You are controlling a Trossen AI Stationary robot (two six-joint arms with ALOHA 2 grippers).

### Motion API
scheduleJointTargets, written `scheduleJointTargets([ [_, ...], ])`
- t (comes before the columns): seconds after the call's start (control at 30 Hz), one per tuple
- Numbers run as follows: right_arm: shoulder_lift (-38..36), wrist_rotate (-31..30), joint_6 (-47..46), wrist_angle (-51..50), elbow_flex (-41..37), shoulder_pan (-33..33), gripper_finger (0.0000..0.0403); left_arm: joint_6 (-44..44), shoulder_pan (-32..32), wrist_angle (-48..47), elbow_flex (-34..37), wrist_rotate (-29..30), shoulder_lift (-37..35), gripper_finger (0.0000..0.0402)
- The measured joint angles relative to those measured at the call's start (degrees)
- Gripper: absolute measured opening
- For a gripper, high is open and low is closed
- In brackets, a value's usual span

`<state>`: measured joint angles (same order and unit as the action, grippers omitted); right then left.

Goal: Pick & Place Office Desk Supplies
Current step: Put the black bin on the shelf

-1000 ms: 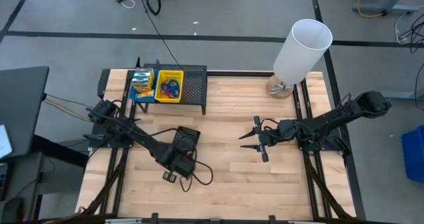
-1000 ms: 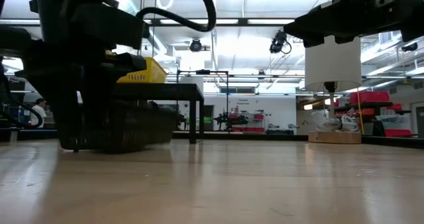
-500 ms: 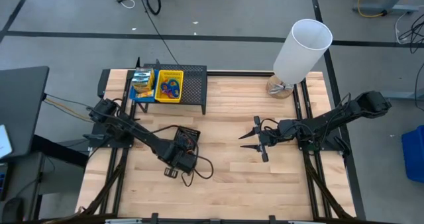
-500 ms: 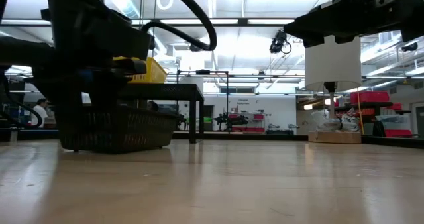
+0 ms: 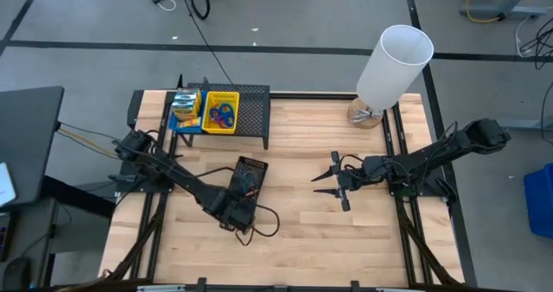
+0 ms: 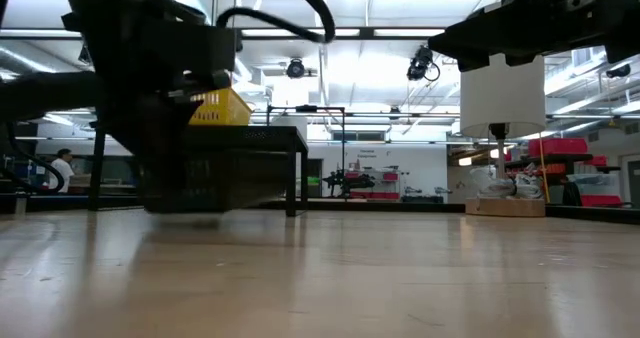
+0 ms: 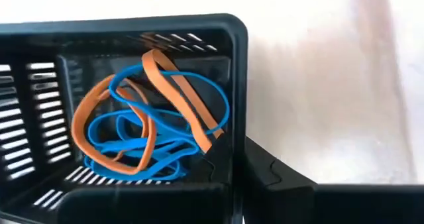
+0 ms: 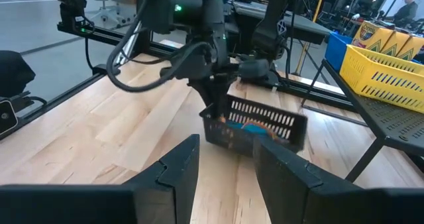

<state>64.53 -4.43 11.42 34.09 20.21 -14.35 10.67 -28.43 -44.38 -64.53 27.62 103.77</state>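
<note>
A: High view, item one?
B: Black bin [image 5: 248, 176], one, mid-table, left gripper [image 5: 239, 197] pinching its near wall. Right gripper [image 5: 333, 180], one, waits right of centre, fingers spread, empty. Rack [image 5: 249, 117] at the back carries one yellow bin [image 5: 220, 111] and one blue bin [image 5: 184, 112] holding crayon boxes [image 5: 184, 104]; their count cannot be told

A: Low view?
B: Black bin [image 6: 205, 174] seems lifted just clear of the table [image 6: 400, 278]; yellow bin [image 6: 225, 108] on the rack behind

A: Left wrist view?
B: Loops [image 7: 149, 128] inside the bin [image 7: 40, 118]: blue and orange, tangled, exact count unclear; at least two orange

A: Right wrist view?
B: Bin [image 8: 255, 126] hangs tilted from the left gripper [image 8: 213, 108]

A: Handling?
B: Judged light, thin slatted plastic, somewhat flexible; a rim grip at one wall lets it tip, so loose springy loops may slide. Hold near a corner, keep level
</note>
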Motion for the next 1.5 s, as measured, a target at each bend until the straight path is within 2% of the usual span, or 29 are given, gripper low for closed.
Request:
scheduleJointTargets([
  [0.3, 0.00, 0.00, 0.00, 0.00, 0.00, 0.00, 0.0153, 9.92, -3.48, 1.04, 0.00, 20.13, -0.01, 0.0006],
  [0.37, 0.00, 0.00, 0.00, 0.01, 0.00, 0.01, 0.0153, 10.37, -3.43, 0.79, -0.02, 21.67, -0.02, 0.0006],
  [0.63, 0.00, -0.04, 0.00, 0.00, 0.00, 0.00, 0.0153, 6.30, -1.65, -2.87, -2.07, 19.89, -0.02, 0.0006],
  [0.9, 0.00, -0.48, 0.00, 0.00, 0.00, 0.00, 0.0153, -3.98, 1.16, -11.69, -11.22, 19.93, -0.02, 0.0006],
  [1.13, 0.00, -0.48, 0.00, -0.02, 0.00, 0.00, 0.0153, -12.12, 6.45, -20.16, -17.23, 21.29, -0.04, 0.0006],
  [1.27, 0.00, -0.48, 0.24, -0.02, 0.00, 0.02, 0.0153, -17.20, 10.70, -20.05, -18.38, 21.92, -1.22, 0.0006],
  [1.5, 0.00, -0.48, 0.72, -0.07, 0.00, 0.00, 0.0153, -24.70, 18.41, -16.66, -18.56, 17.00, -5.29, 0.0006],
])
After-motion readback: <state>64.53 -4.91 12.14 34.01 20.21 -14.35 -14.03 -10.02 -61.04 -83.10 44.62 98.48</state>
